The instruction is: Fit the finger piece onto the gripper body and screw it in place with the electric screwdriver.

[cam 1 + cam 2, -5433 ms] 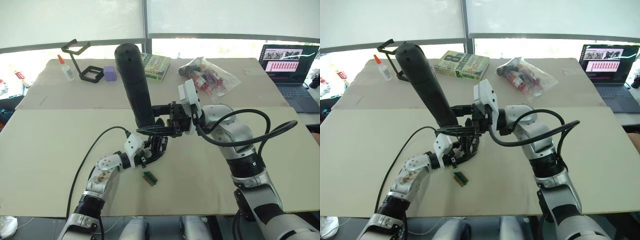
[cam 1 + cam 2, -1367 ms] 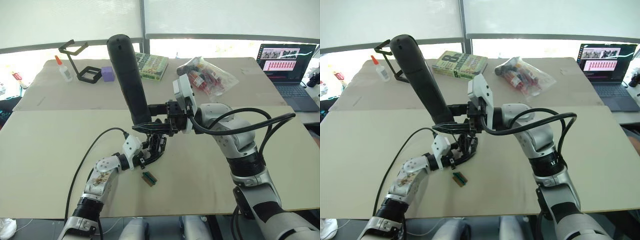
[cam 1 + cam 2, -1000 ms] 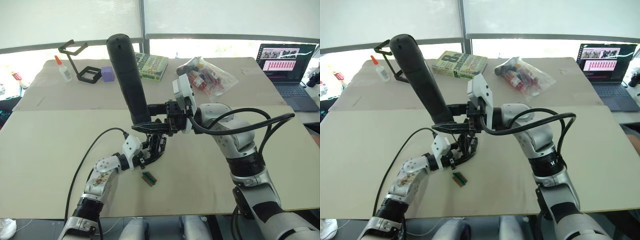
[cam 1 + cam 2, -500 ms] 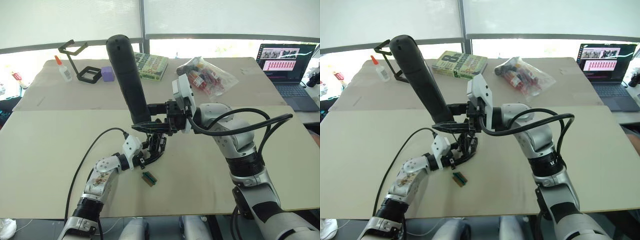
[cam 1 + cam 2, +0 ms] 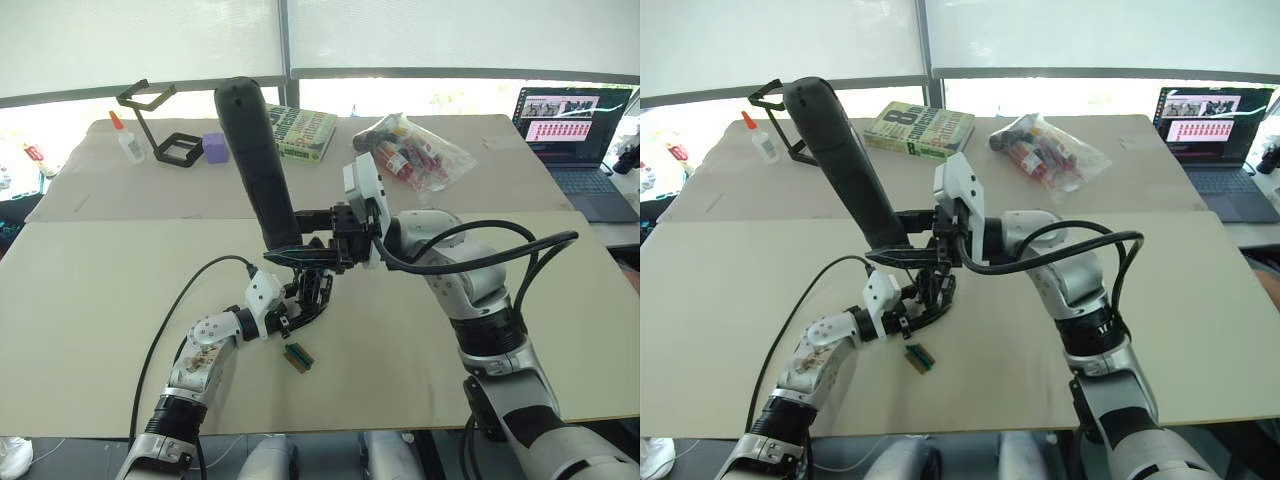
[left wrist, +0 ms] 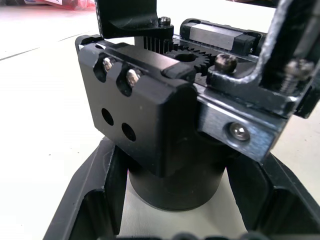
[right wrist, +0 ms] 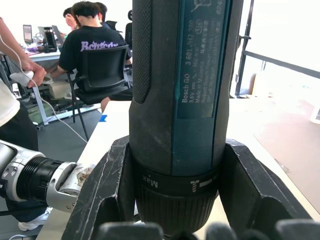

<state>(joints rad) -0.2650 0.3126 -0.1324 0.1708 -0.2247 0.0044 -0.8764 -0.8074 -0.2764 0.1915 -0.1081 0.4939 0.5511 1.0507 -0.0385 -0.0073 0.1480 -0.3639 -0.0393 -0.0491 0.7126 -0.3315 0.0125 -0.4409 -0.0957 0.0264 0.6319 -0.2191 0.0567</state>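
Observation:
My left gripper (image 5: 306,300) rests low on the table, shut on the round base of the gripper body (image 6: 145,110), a black block with a toothed rack and metal fittings. On top of the body stands a black part with a screw head beside it, which looks like the finger piece (image 6: 131,19). My right gripper (image 5: 298,255) is shut on the lower end of the electric screwdriver (image 5: 255,160). The screwdriver rises tilted, directly above the body, with its bit end pointing down and hidden behind my fingers.
A tiny green-and-brown block (image 5: 299,356) lies just in front of the left gripper. At the back stand a black wire stand (image 5: 158,125), a purple block (image 5: 219,147), a glue bottle (image 5: 128,140), a book (image 5: 310,130) and a plastic bag (image 5: 415,150). A laptop (image 5: 580,130) sits far right.
The right gripper and the screwdriver have crept slightly left over the body. The left gripper and the body have held still.

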